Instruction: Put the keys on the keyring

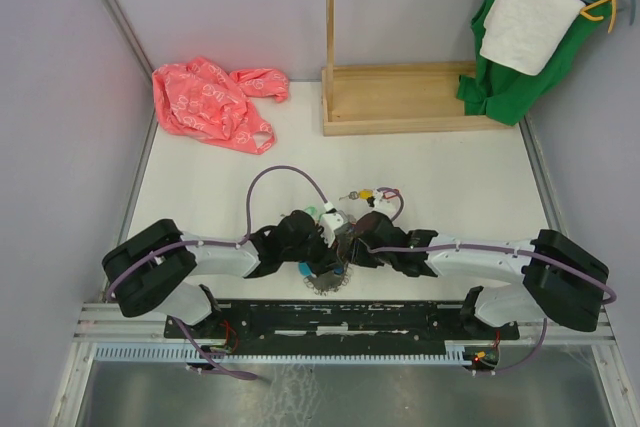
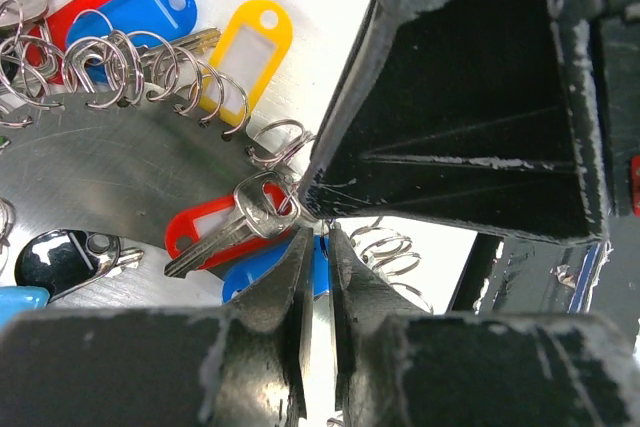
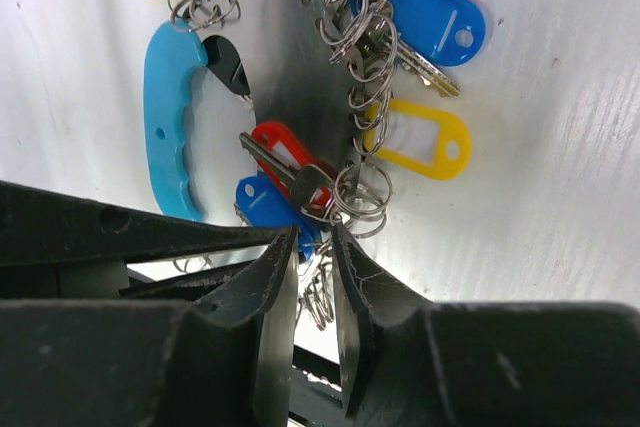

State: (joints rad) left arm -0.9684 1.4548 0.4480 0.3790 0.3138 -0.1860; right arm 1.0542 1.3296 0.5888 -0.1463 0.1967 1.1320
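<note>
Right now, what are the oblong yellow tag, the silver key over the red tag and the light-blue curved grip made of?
Oblong yellow tag: glossy plastic, pale label window. Silver key: bare metal, bright glints. Light-blue curved grip: likely moulded plastic or rubber, smooth, finger ridges.

We can read no word, number or brand anywhere. The paper window in the yellow tag is blank, and the blue tag shows a plain face. The silver key lying over the red tag shows no stamp we can make out. The pink bag on the bench bears a pale repeated print, too small to read.
</note>
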